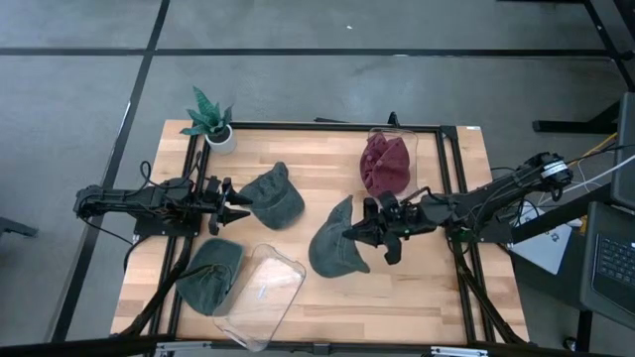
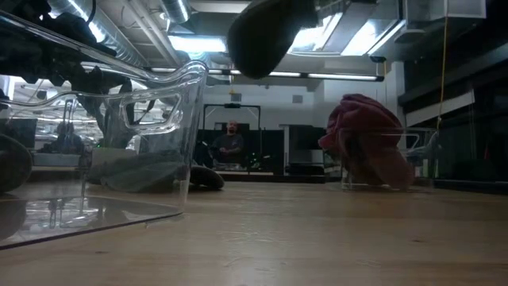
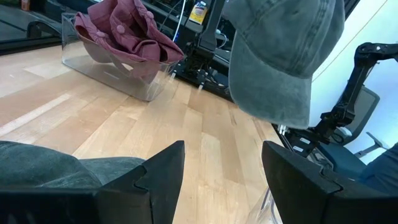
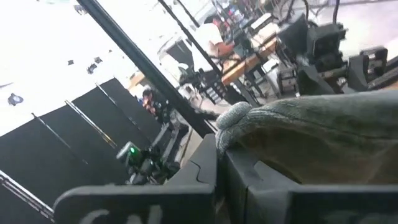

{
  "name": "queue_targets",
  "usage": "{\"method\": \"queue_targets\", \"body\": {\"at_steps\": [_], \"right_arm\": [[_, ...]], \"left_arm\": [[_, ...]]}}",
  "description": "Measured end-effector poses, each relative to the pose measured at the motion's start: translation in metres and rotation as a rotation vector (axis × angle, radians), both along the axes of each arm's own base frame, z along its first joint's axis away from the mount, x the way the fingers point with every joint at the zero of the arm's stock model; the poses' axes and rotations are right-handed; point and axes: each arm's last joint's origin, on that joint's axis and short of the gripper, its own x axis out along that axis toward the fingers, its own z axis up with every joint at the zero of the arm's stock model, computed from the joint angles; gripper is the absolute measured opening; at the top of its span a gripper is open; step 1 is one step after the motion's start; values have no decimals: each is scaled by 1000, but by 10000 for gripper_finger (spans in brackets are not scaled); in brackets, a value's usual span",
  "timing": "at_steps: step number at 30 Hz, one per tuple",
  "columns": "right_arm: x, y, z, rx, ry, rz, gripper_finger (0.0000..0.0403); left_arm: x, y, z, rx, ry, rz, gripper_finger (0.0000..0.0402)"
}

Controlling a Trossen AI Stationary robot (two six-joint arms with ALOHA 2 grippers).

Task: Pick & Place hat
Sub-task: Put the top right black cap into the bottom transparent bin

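Two dark jointed arms [image 1: 139,201] with black, seemingly matte angular fingers [image 3: 155,177].

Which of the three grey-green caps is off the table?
The grey-green cap pinched in the right gripper, near the table's middle; the other two lie flat on the wood.

Dark hat [image 2: 266,36] hangs above table.

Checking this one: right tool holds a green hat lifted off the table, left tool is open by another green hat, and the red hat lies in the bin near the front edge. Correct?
Not quite. The red hat lies in the far bin, by the back edge; the high view shows it. The right tool holding the lifted hat and the open left tool by the other hat are right.
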Motion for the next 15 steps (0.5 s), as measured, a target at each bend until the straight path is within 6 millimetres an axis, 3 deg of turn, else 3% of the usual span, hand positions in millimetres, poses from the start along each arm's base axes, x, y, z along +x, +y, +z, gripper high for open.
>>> {"method": "queue_targets", "body": {"at_steps": [15], "right_arm": [[-1,0,2,188,7,-76,6]], "left_arm": [[0,0,0,0,0,0,210]]}}
